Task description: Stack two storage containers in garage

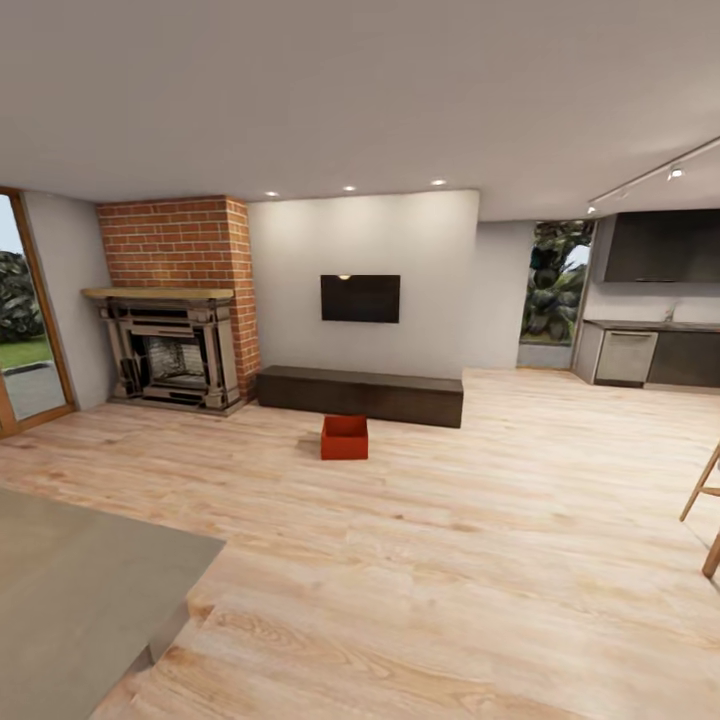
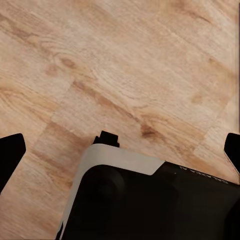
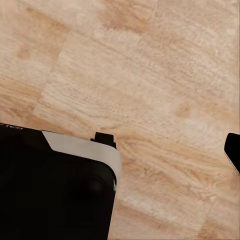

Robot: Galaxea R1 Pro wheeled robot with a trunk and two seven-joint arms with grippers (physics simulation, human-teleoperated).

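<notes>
Head view opens on the living room, and there is one storage container (image 1: 344,438): an orange-red open-top box with plain smooth walls, sitting upright on the light wood-plank floor (image 1: 480,560). It rests just in front of the long dark bench (image 1: 360,394), apart from it, roughly at 12 o'clock in the room ahead and well away from the robot. One broad red face is square to the camera, opening up; whether its long axis runs across or away cannot be told from here.

Above the bench hangs the wall TV (image 1: 360,298). The red brick fireplace (image 1: 178,305) stands at 10 o'clock, the glass door (image 1: 28,320) at 9 o'clock, a kitchen counter (image 1: 650,355) at 2 o'clock. A grey tabletop (image 1: 80,590) cuts in at 7 o'clock.

Left wrist view: left claw (image 2: 122,150) spread wide, dark fingertips (image 2: 10,155) at either edge, over wood planks and the robot's black base (image 2: 150,200). Right wrist view: one dark fingertip (image 3: 233,150) at the edge; how far the right claw is spread cannot be told.
</notes>
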